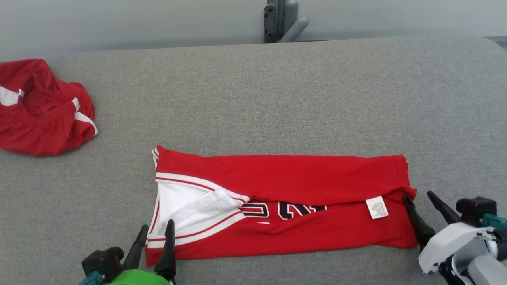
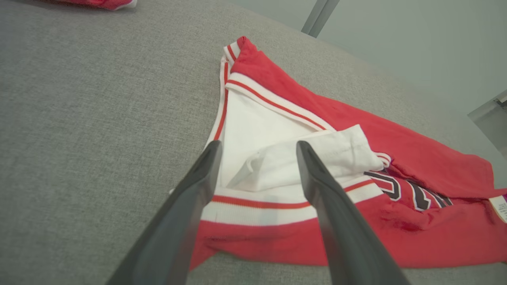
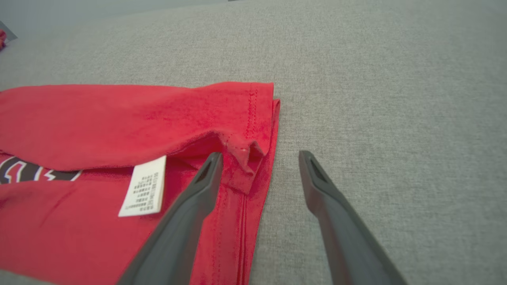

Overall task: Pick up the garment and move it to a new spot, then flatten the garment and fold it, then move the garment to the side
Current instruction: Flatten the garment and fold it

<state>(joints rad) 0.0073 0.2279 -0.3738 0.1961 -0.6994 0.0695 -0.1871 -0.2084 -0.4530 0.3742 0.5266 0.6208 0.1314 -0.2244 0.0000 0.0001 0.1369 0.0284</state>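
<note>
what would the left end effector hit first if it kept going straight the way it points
Probably the red jersey: the open left end effector points down at its white inner fabric beside the striped trim. How far above the cloth it hangs is hard to judge.

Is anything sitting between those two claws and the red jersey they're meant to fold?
Nothing visible. The open left gripper sits at the white-trimmed end of the jersey, the open right gripper at its hem end. A crumpled red garment lies apart, far left.
</note>
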